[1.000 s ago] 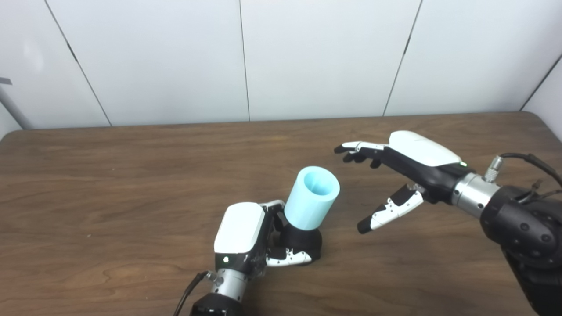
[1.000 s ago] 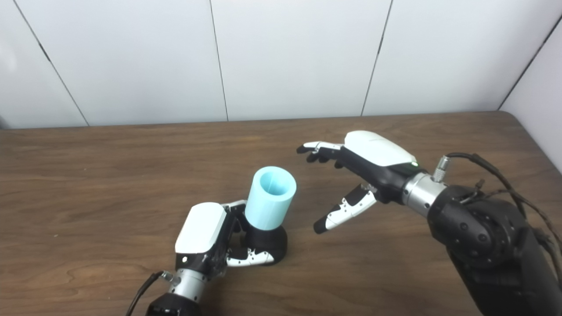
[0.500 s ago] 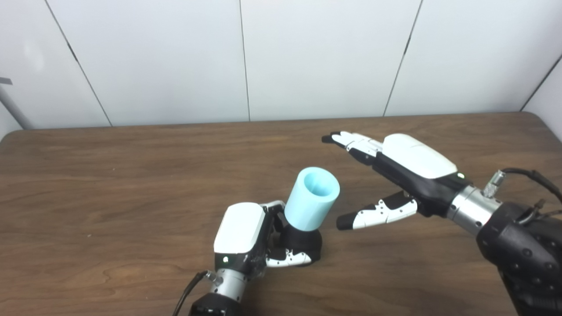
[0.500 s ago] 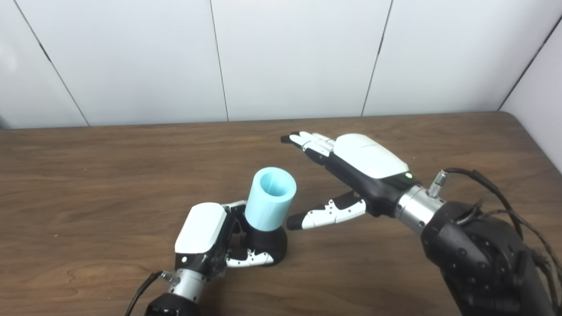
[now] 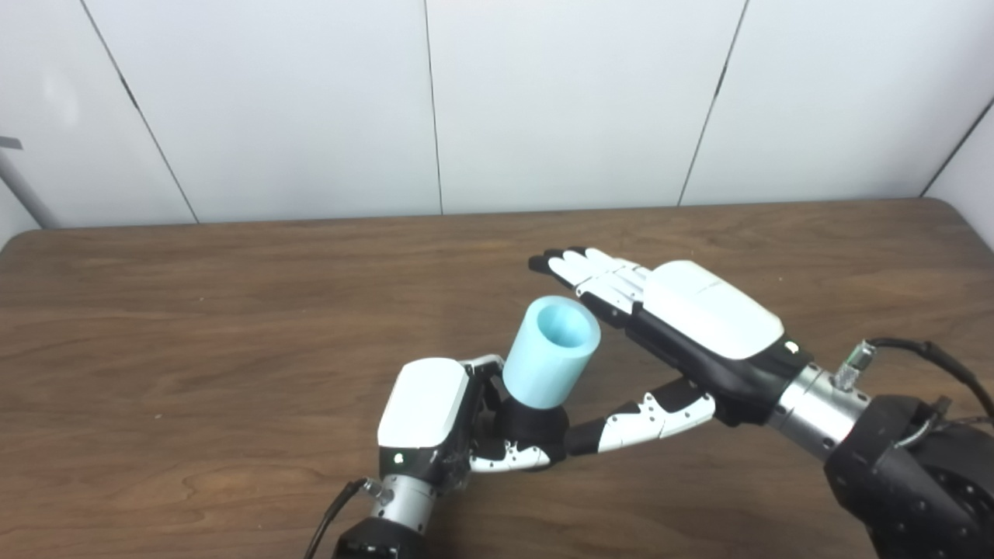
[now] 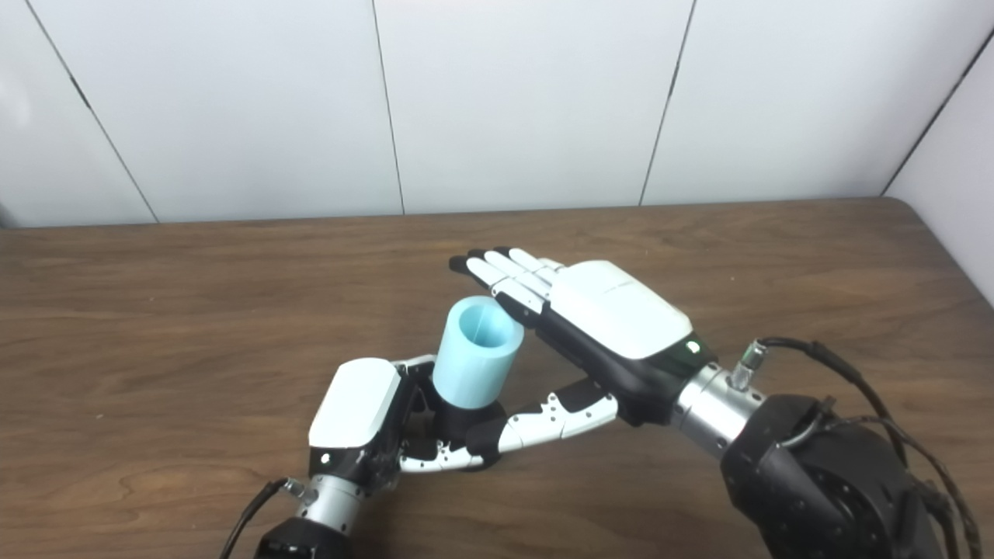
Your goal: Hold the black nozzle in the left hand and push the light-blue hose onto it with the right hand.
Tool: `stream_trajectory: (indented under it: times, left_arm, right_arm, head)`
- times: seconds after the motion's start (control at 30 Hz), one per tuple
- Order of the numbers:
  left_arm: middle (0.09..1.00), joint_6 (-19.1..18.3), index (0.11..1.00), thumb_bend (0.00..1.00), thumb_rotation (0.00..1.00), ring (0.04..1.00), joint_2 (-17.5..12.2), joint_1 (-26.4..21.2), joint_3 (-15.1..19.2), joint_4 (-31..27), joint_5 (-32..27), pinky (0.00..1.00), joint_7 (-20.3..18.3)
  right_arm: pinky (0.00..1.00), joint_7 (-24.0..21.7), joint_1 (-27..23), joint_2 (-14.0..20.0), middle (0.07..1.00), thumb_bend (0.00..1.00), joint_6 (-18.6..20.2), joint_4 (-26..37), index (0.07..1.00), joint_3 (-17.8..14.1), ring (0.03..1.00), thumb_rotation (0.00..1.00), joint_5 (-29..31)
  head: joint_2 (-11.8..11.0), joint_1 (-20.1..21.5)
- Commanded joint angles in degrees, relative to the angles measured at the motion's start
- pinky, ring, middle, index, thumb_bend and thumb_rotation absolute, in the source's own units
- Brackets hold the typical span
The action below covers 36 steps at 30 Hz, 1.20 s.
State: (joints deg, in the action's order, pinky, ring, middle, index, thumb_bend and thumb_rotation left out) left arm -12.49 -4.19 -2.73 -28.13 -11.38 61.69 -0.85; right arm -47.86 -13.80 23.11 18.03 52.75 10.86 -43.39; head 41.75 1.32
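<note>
The black nozzle (image 5: pixel 534 425) rests on the wooden table (image 5: pixel 233 310) near its front, with my left hand (image 5: pixel 435 423) shut around its base. The light-blue hose (image 5: pixel 550 362), a short wide tube, sits on top of the nozzle and leans up to the right, its open mouth facing up. My right hand (image 5: pixel 675 341) is open and spread flat just right of the hose. Its fingers (image 5: pixel 590 273) reach past the far side of the hose rim. Its thumb (image 5: pixel 637 415) lies low beside the nozzle. I cannot tell whether it touches hose or nozzle.
A white panelled wall (image 5: pixel 543 101) stands behind the table's far edge. A black cable (image 5: pixel 924 353) loops off the right forearm. Another cable (image 5: pixel 330 516) trails from the left wrist.
My right hand has moved left and up toward the hose, with its fingers straightened and spread. The left hand, nozzle and hose have stayed put.
</note>
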Motion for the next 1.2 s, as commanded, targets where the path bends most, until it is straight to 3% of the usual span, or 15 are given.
stream_trajectory:
  times: [0.0,0.23,0.6,1.17]
  left_arm:
    - [0.442,-0.29,0.526,0.50,0.00,0.432,-1.11,0.32,0.11,0.93,0.63,0.38,-2.10]
    - [0.447,-0.43,0.524,0.50,0.00,0.440,-1.06,0.07,0.12,1.19,0.65,0.39,-2.41]
    - [0.436,-0.68,0.527,0.50,0.00,0.429,-1.21,-0.05,0.25,1.45,1.07,0.38,-2.70]
    - [0.439,-0.47,0.525,0.50,0.00,0.435,-1.41,0.02,0.44,0.81,1.08,0.39,-3.05]
  right_arm:
    - [0.99,0.20,-0.31,-0.44,1.000,0.67,-3.12,1.67,0.998,-0.90,1.000,0.95,-0.91]
    - [1.00,-1.97,1.10,-2.10,1.000,0.67,-9.12,1.68,0.993,-4.50,1.000,0.98,0.27]
    - [1.00,-5.43,1.89,-5.64,1.000,0.67,-14.60,1.68,0.984,-9.28,1.000,1.00,1.35]
    - [0.97,-11.72,3.16,-9.17,1.000,0.70,-13.99,1.68,0.984,-11.06,1.000,0.99,-0.70]
  head:
    - [0.00,0.23]
    - [0.11,0.06]
    - [0.24,0.15]
    - [0.60,0.41]
